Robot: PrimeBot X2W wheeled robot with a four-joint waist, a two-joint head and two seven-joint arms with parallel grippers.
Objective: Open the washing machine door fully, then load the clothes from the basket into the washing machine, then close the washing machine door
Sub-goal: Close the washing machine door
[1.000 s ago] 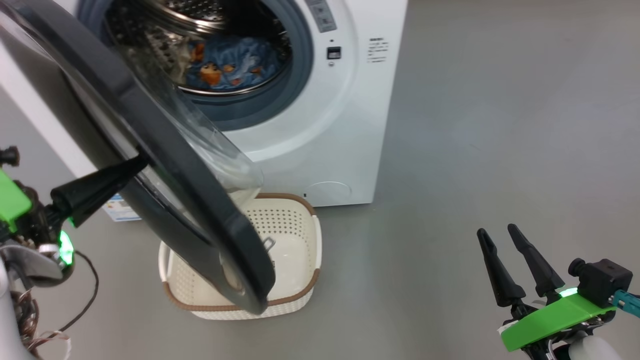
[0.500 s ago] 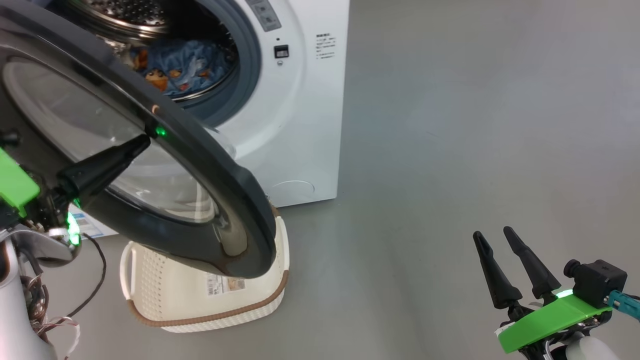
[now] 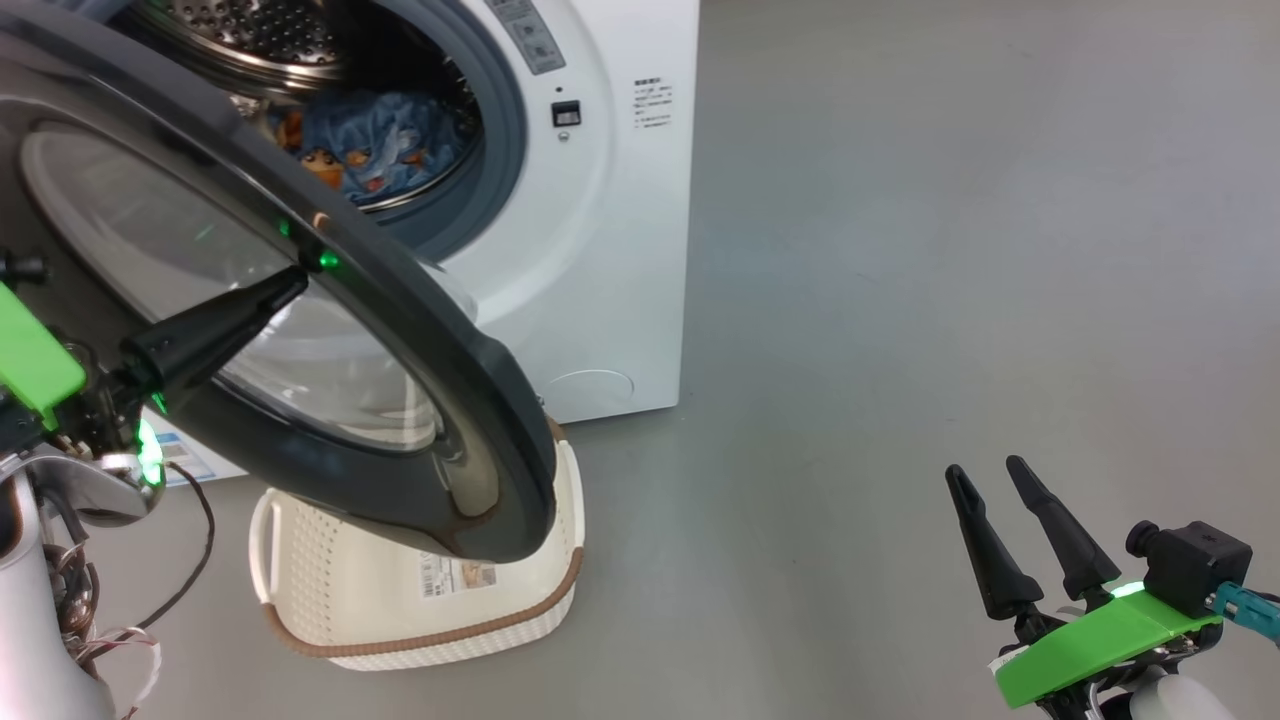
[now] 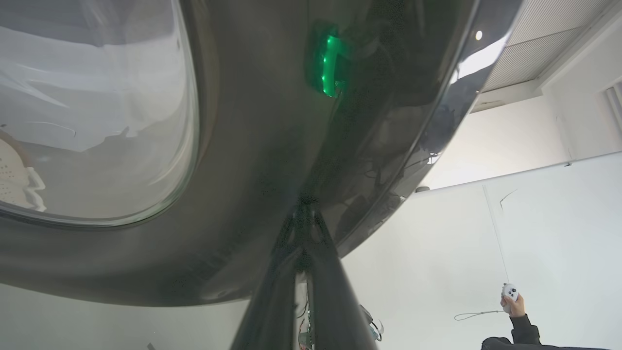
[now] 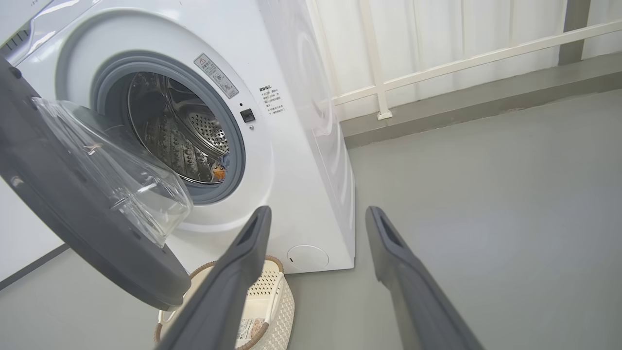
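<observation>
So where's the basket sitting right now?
In the head view the basket is left of centre, on the floor in front of the washing machine, partly hidden under the lower edge of the washing machine door.

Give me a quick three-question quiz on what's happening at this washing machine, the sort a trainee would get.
1. True or false: the clothes lie inside the washing machine.
2. Pick one: the washing machine door is A) latched shut, B) standing open, C) removed.
3. Fill in: the left gripper, shut, touches the door's black rim; the right gripper hangs ____ and empty.
Key: 1 true; 2 B; 3 open.
</observation>
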